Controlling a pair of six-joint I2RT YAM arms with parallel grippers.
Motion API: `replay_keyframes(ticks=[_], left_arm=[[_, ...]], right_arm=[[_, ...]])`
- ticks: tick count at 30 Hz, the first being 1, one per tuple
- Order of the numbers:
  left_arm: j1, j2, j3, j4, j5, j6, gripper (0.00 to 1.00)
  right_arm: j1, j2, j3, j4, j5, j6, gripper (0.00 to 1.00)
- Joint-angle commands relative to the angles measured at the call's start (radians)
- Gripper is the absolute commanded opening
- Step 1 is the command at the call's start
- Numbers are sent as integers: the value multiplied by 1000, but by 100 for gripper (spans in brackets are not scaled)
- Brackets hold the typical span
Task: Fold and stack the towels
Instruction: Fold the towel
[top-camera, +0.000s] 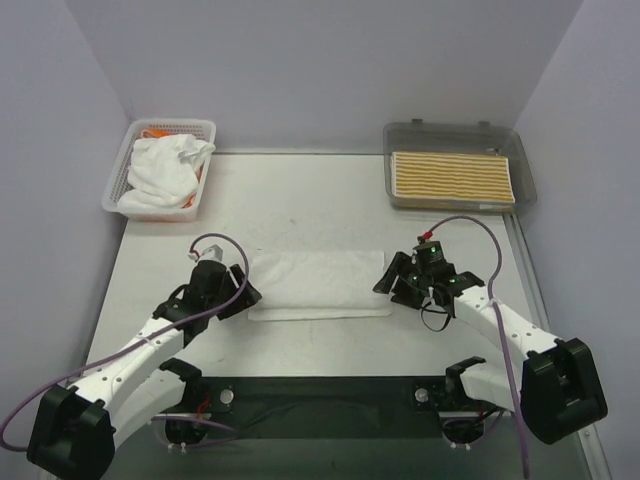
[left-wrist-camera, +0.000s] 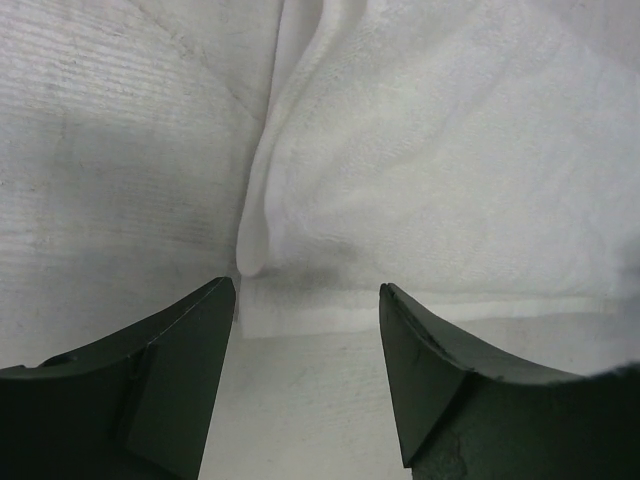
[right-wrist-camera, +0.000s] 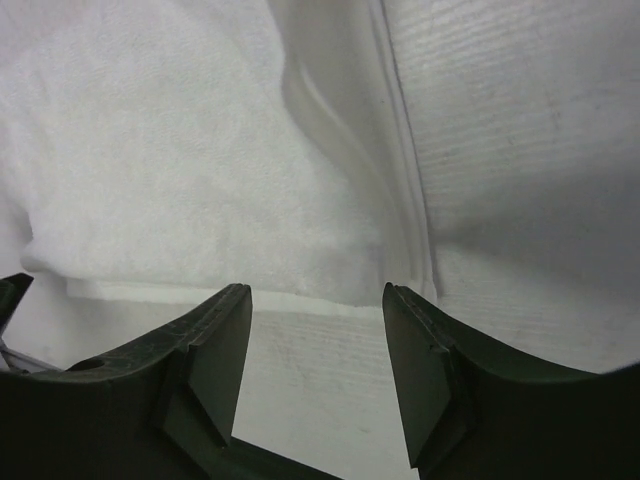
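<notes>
A white terry towel (top-camera: 318, 284) lies folded flat in the middle of the table. My left gripper (top-camera: 243, 293) is open and empty just off its left near corner; the left wrist view shows that corner (left-wrist-camera: 420, 190) just beyond the fingertips. My right gripper (top-camera: 388, 281) is open and empty just off the right near corner, seen in the right wrist view (right-wrist-camera: 200, 190). More white towels (top-camera: 165, 172), with a bit of orange beneath them, are piled in the white mesh basket (top-camera: 128, 152). A yellow-and-white striped towel (top-camera: 452, 178) lies folded in the grey tray (top-camera: 400, 134).
The basket stands at the far left and the tray at the far right, both against the back wall. Purple cables loop over both arms. A dark mounting plate (top-camera: 320, 400) spans the near edge.
</notes>
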Motion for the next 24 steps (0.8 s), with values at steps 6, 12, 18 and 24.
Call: replay_keyframes(ticks=[6,12,18,24], left_arm=[[-3,93,-32,148,-32,-70,66],[-3,102,-41,148,-28,-70,52],[-3,98,-55,148,-26,-70,45],[-3,108,-58,150,-21,-67,53]], right_arm=[[-5,-42,-113,156,68,200,58],[-5,-6,-142,202,65,224,53],[-5,6,-146,186,85,232,51],[-7,-22,-143,117,129,224,52]])
